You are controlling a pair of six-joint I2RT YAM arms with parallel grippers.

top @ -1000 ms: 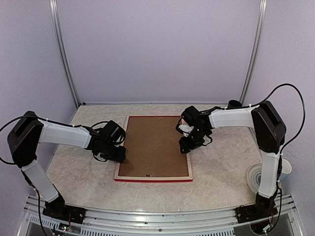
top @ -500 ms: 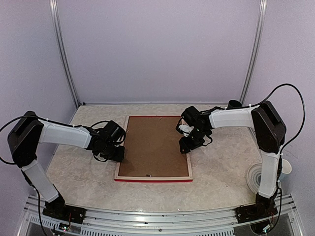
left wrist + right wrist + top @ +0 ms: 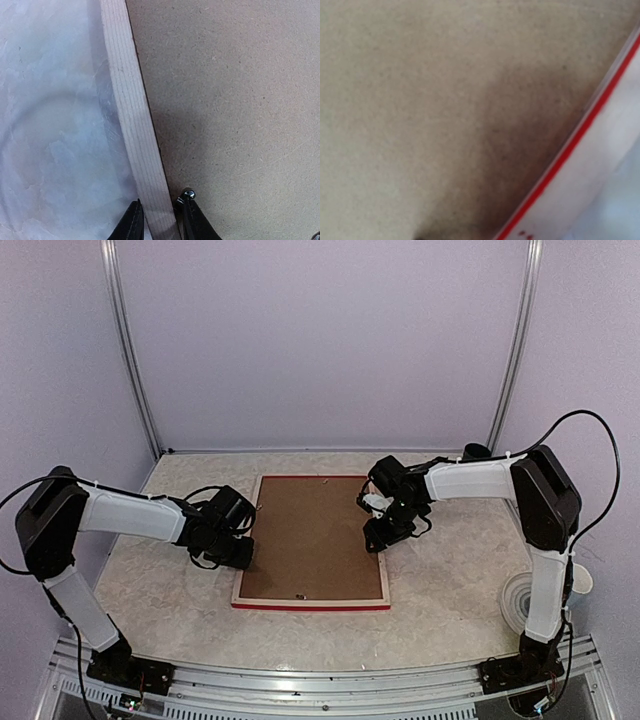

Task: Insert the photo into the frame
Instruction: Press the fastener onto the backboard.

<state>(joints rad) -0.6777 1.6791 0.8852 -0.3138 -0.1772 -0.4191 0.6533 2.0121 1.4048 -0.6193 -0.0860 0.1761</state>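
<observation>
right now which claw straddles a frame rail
The left claw: its fingers flank a rail of the frame. The right claw is over the brown backing panel.

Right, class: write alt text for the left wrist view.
The left gripper straddles the pale edge of the frame, one black fingertip each side. A brown hardboard panel fills the right; the marbled table lies left.
</observation>
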